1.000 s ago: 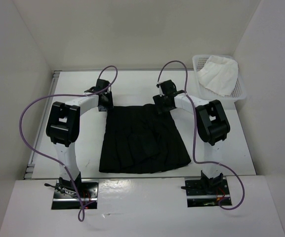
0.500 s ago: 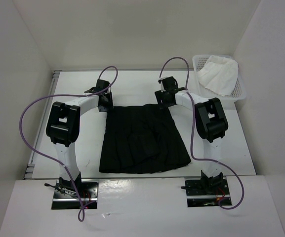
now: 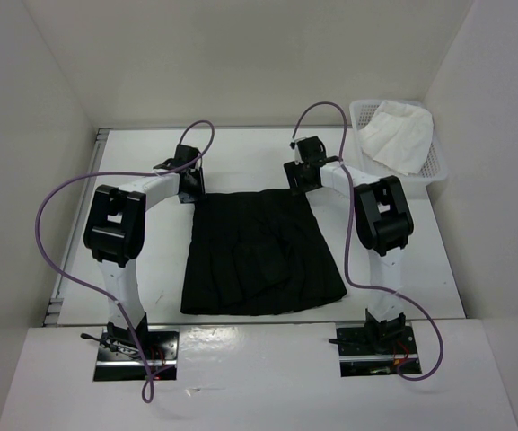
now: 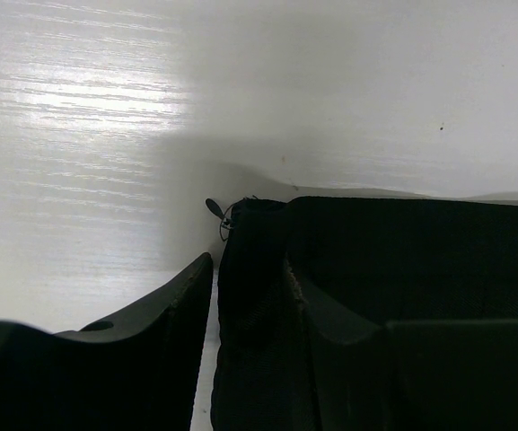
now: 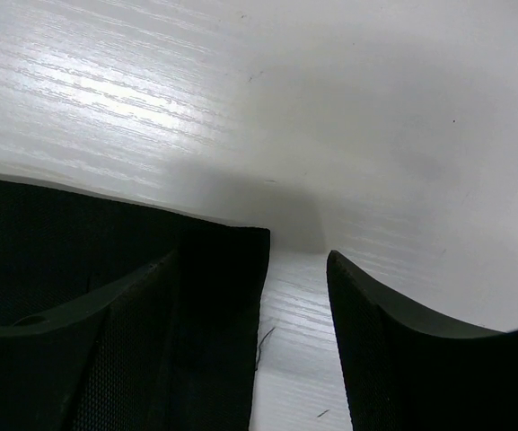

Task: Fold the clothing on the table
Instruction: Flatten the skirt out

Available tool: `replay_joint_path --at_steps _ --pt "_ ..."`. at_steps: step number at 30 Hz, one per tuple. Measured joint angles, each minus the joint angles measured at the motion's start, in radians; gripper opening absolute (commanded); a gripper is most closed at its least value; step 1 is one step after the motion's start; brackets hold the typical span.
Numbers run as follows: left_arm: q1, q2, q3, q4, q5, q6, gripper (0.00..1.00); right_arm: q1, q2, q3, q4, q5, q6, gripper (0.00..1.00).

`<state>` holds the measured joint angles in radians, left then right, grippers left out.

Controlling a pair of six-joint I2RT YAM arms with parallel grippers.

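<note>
The clothing (image 3: 259, 256) is a black pleated skirt lying flat on the white table (image 3: 241, 153), its narrower waistband at the far side. My left gripper (image 3: 189, 186) is at the waistband's left corner. In the left wrist view that corner (image 4: 251, 305) stands between the open jaws of the left gripper (image 4: 247, 262); the right finger (image 4: 330, 328) touches the fabric and a thin strip of table separates the left finger (image 4: 151, 346) from it. My right gripper (image 3: 302, 175) is at the right corner, open (image 5: 251, 256): one finger (image 5: 124, 341) over the skirt (image 5: 227, 287), the other (image 5: 393, 350) over bare table.
A white mesh basket (image 3: 438, 166) holding a white cloth (image 3: 395, 135) stands at the back right, close to the right arm. A grey rail (image 3: 61, 287) runs along the table's left edge. White walls enclose the table on three sides.
My right gripper has shifted a little farther back and to the right, to the skirt's right waistband corner. Both pairs of jaws have narrowed slightly. The skirt and left arm stay put.
</note>
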<state>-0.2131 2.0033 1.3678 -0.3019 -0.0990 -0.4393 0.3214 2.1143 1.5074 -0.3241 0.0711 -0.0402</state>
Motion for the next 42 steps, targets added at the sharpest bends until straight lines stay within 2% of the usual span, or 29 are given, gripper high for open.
replay_joint_path --at_steps 6,9,18,25,32,34,36,37,38,42 --pt "0.000 0.000 0.000 0.001 0.000 0.016 0.40 -0.001 0.004 0.006 -0.003 -0.012 -0.003 0.70" --pt "0.000 0.000 0.000 0.001 0.002 0.019 0.38 0.003 0.005 0.009 -0.006 -0.018 -0.006 0.66" --pt "0.000 0.000 0.000 0.004 0.005 0.019 0.31 0.009 0.011 0.023 -0.027 -0.040 -0.010 0.40" --pt "0.000 0.000 0.000 0.005 0.009 0.019 0.30 0.015 0.016 0.035 -0.047 -0.047 -0.010 0.39" --pt "0.000 0.000 0.000 0.008 0.019 0.019 0.27 0.024 0.016 0.037 -0.059 -0.053 -0.010 0.24" --pt "0.000 0.000 0.000 0.008 0.020 0.019 0.24 0.028 0.016 0.037 -0.060 -0.052 -0.011 0.17" --pt "0.000 0.000 0.000 0.009 0.023 0.018 0.13 0.030 0.016 0.037 -0.061 -0.053 -0.014 0.08" --pt "0.000 0.000 0.000 0.011 0.026 0.019 0.07 0.031 0.016 0.037 -0.061 -0.053 -0.014 0.00" --pt "0.000 0.000 0.000 0.011 0.027 0.019 0.00 0.032 0.016 0.037 -0.061 -0.053 -0.018 0.00" --pt "0.000 0.000 0.000 0.012 0.032 0.021 0.00 0.032 0.016 0.037 -0.062 -0.052 -0.017 0.00"
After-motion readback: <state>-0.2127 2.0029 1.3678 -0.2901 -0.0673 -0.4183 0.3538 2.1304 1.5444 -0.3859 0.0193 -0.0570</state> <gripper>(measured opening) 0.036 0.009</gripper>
